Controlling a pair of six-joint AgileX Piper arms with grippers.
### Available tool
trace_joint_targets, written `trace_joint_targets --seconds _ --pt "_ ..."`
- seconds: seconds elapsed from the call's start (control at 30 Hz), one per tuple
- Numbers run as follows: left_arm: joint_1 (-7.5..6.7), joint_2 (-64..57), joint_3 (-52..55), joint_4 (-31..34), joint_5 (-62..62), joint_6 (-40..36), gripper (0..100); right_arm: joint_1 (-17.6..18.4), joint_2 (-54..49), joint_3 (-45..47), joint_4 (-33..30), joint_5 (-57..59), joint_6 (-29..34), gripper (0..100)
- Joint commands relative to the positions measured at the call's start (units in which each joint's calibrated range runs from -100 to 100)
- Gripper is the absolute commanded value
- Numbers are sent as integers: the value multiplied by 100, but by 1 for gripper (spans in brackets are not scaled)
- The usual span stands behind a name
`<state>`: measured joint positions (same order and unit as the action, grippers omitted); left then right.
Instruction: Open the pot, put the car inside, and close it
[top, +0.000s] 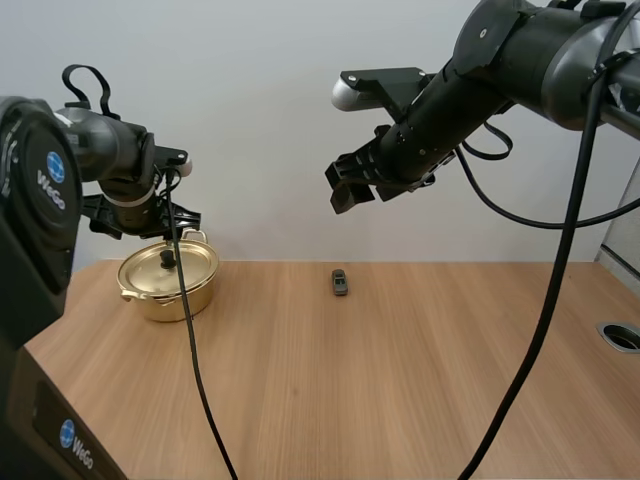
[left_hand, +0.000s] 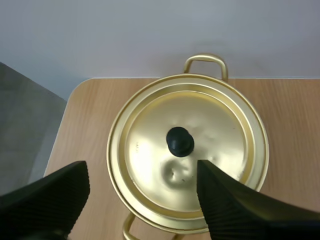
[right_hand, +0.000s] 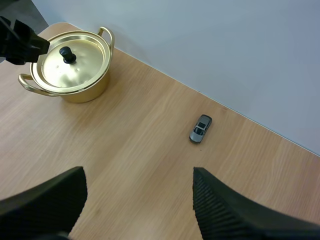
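The pot (top: 168, 280) sits out at the far left corner of the desk (top: 400, 400), tight against the rounded corner edge and close to the wall (top: 260, 130), with little wood around it on those sides. Its lid (left_hand: 150, 145) is on, black knob (left_hand: 180, 141) dead centre. The left claw (left_hand: 142, 170) hangs right over it, fingers spread wide to either side of the knob and not touching the lid. The car (right_hand: 200, 128) lies alone near the far edge, about mid-desk, well apart from the pot, with a bare run of wood between them. The right claw (top: 350, 187) is up in the air above the car, fingers spread, gripping nothing. The whole near half of the desk is open wood, and a round hole (top: 622, 336) sits by the right edge.
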<state>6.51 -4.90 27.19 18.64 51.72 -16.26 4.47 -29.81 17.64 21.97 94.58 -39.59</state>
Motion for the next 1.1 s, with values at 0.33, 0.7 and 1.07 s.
trace_joint_targets --seconds 0.33,0.7,1.07 --pt "1 590 -2 -729 -423 707 100 2 4 1 174 542 42 100" --pt "1 809 -2 -729 -1328 707 100 2 4 1 174 542 42 100" --pt "1 1306 -140 -729 -1545 707 100 2 4 1 174 542 42 100"
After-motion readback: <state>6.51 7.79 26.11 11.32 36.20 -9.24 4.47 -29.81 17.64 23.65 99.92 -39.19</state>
